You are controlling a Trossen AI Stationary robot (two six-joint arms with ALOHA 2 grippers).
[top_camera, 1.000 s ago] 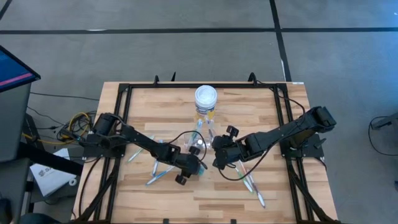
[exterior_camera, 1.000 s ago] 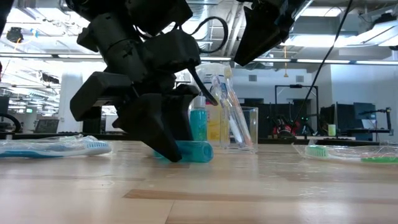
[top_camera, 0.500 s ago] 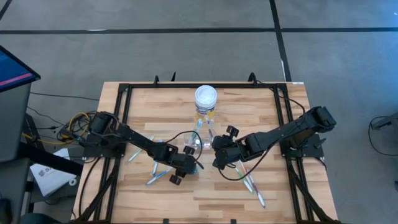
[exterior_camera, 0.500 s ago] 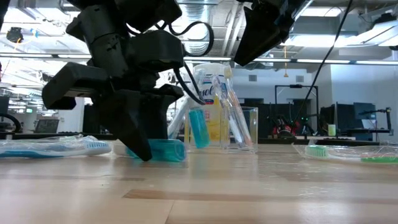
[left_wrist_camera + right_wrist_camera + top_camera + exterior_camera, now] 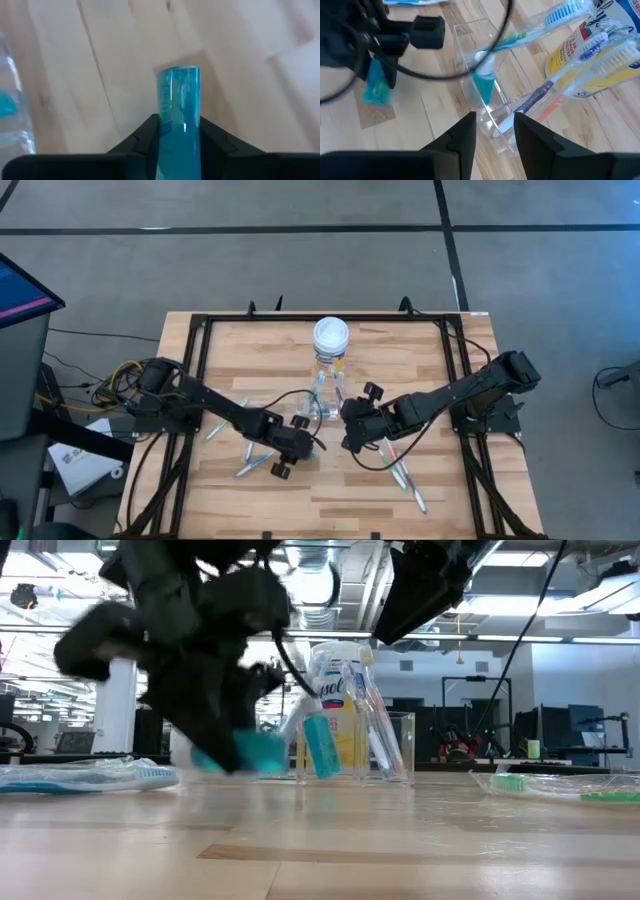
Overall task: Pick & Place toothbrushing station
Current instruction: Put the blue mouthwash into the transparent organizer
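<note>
Nearest us in the low view, a wrapped blue-white toothbrush [image 5: 85, 776] and a green one [image 5: 560, 783] lie flat on the wooden table [image 5: 320, 850]. Just behind, our left gripper [image 5: 179, 131] clamps a teal tube [image 5: 178, 117] between its fingers; the tube seems lifted off the wood, though blur makes that uncertain. Beside it stands the clear plastic cup [image 5: 487, 107], holding a second teal tube [image 5: 482, 82] and several toothbrushes. Our right gripper [image 5: 494, 122] hangs above the cup, fingers parted and holding nothing. The white-lidded yellow jar [image 5: 331, 340] stands just behind the cup.
</note>
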